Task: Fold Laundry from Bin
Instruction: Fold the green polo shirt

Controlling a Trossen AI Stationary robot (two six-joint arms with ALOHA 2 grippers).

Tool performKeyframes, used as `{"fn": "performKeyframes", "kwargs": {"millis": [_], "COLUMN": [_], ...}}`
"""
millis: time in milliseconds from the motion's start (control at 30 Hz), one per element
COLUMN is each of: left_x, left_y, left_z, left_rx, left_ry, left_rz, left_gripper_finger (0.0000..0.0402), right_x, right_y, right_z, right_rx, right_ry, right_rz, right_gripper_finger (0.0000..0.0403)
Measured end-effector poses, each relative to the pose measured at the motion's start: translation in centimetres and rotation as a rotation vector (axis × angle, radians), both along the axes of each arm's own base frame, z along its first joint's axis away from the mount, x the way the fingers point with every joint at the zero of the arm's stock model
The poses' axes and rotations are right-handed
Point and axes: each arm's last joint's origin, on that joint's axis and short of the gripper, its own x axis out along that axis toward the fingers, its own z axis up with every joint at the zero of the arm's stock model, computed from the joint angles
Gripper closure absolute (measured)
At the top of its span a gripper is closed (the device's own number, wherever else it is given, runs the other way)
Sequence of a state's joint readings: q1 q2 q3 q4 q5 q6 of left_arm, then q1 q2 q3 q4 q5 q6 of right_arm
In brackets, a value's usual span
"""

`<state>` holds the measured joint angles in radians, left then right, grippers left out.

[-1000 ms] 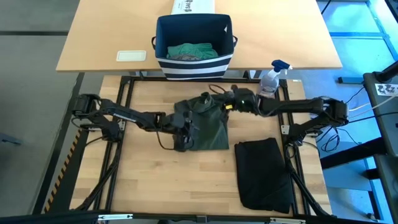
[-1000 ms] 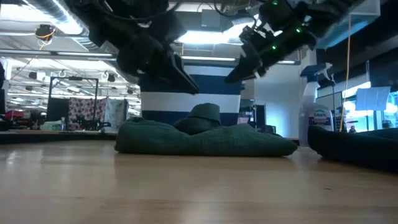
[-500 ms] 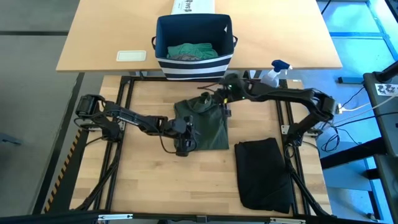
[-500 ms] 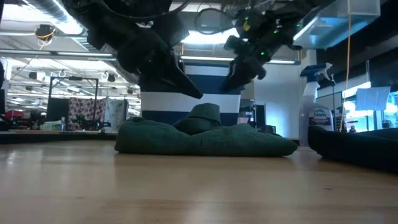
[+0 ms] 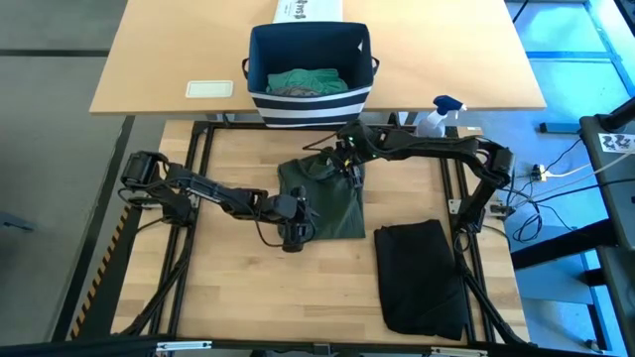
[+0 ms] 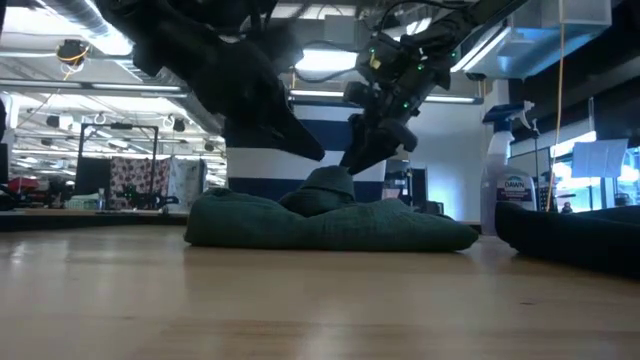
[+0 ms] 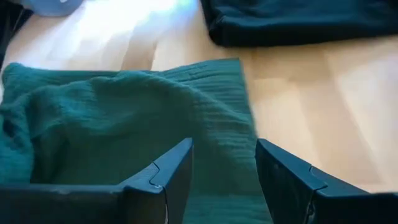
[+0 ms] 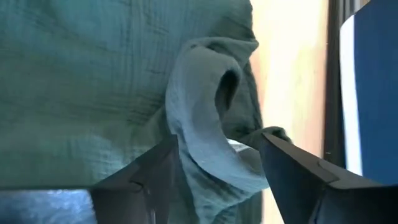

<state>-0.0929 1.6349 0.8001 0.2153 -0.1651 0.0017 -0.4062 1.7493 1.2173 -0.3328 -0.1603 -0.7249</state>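
Now: dark green garment long axis toward bin | my right gripper spread over raised fold | my left gripper spread at near edge | bare table beyond.

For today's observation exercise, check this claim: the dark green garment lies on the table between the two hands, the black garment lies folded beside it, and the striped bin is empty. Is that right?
Not quite. The bin is not empty: the high view shows teal-green laundry inside it. The rest stands: the dark green garment lies between the left hand and right hand, with the black garment folded beside it.
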Motion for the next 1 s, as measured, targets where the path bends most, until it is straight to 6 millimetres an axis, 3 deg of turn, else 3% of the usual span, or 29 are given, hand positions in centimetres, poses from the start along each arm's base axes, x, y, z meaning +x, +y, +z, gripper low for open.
{"fn": "performKeyframes", "kwargs": {"millis": [467,633,800,1000], "left_x": [0.6,0.2,-0.6,-1.8], "left_y": [-0.5,-1.3,-3.3,-5.6], "left_z": [-6.0,-6.3,-6.5,-6.9], "left_rx": [0.0,-0.085,-0.18,-0.187], "left_ry": [0.2,0.26,0.339,0.438], "left_rz": [0.009,-0.069,-0.228,-0.305], "left_gripper_finger": [0.0245,0.0293,0.0334,0.0344], "right_x": [-0.1,-0.1,-0.1,0.4], "right_y": [0.0,0.0,0.4,3.8], "right_z": [0.0,-0.1,-0.2,-0.6], "right_rx": [-0.035,-0.028,0.07,0.174], "right_ry": [0.017,0.015,0.007,0.061], "right_rz": [0.019,0.021,0.037,0.147], "right_gripper_finger": [0.02,0.02,0.0201,0.0201]}}
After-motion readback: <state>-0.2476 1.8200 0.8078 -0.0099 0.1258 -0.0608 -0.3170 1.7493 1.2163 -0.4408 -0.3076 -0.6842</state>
